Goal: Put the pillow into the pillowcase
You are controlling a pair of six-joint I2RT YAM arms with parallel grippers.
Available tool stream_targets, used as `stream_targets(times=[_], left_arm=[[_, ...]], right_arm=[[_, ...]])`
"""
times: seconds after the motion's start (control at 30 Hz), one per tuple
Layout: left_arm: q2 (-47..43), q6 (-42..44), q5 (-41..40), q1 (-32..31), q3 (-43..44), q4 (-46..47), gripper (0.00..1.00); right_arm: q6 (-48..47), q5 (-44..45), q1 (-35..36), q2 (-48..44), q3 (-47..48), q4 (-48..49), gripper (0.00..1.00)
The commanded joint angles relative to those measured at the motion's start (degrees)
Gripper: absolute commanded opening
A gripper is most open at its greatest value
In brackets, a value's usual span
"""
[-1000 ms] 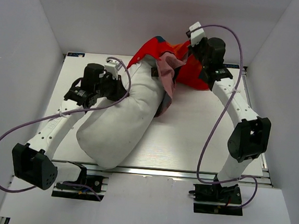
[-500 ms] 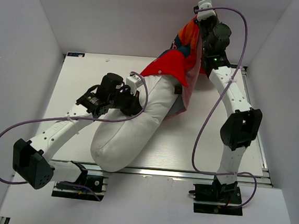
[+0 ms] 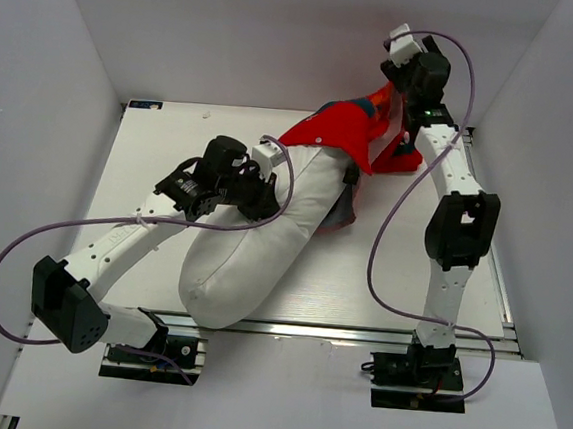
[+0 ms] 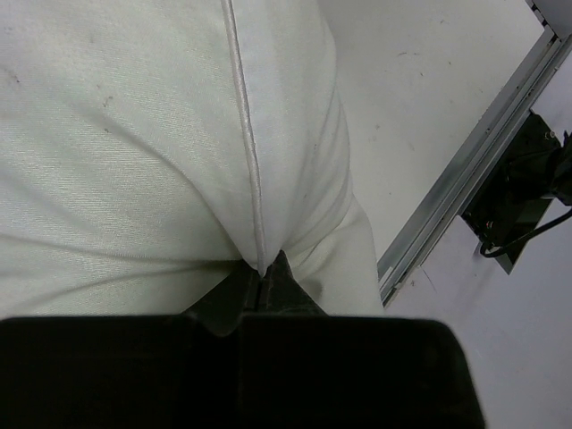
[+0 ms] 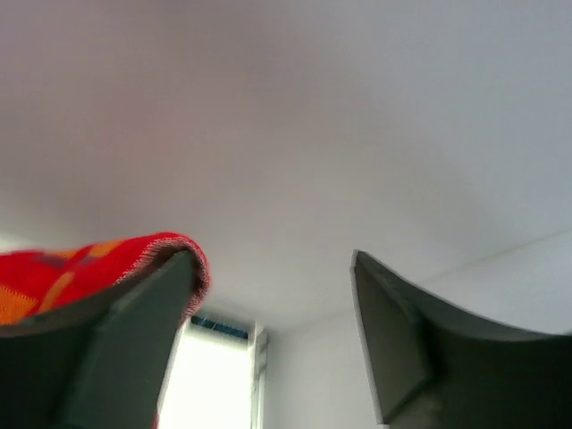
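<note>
The pillow (image 3: 254, 237) is laid across the table (image 3: 152, 143), its seam pinched tight by the left gripper (image 4: 261, 273), its far end covered by the pillowcase (image 3: 340, 135), whose hem is draped over one finger (image 5: 134, 331) of the wide-spread right gripper (image 5: 270, 264).

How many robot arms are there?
2. The left arm reaches to the pillow, the left gripper pinching its seam. The right arm stretches to the far right corner, the right gripper open, with the pillowcase against one finger.
</note>
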Motion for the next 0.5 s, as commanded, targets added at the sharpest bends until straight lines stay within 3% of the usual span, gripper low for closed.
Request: stream_targets(times=[0.0,0.07,0.2,0.33,0.47], left_arm=[[1.20,0.51,-1.40,-0.26,2.02,-3.75,0.00],[2.34,0.25,-1.93,-0.17,2.90,-3.57,0.00],[4.54,-0.45,-0.62,-0.17,4.22,-2.34,0.00],[6.30,-1.42,1.32,-0.26,5.63,-0.94,0.00],[6.74,-1.86,2.02,-0.26,5.63,-0.06,0.00]], right_arm=[[5.64,-7.52,-4.38,-7.84,-3.14,-11.01,0.82],[10.66,-12.22,-6.40,-14.87,-6.83,-15.40,0.85],[17.52,-29.67,-7.64,-28.40,-16.50,-20.94,0.85],[25.51,-39.57,-6.24,-42.37,-27.31,-24.29,0.85],[39.90,-47.63,-6.23,-46.44,-32.07,-30.08,0.82]])
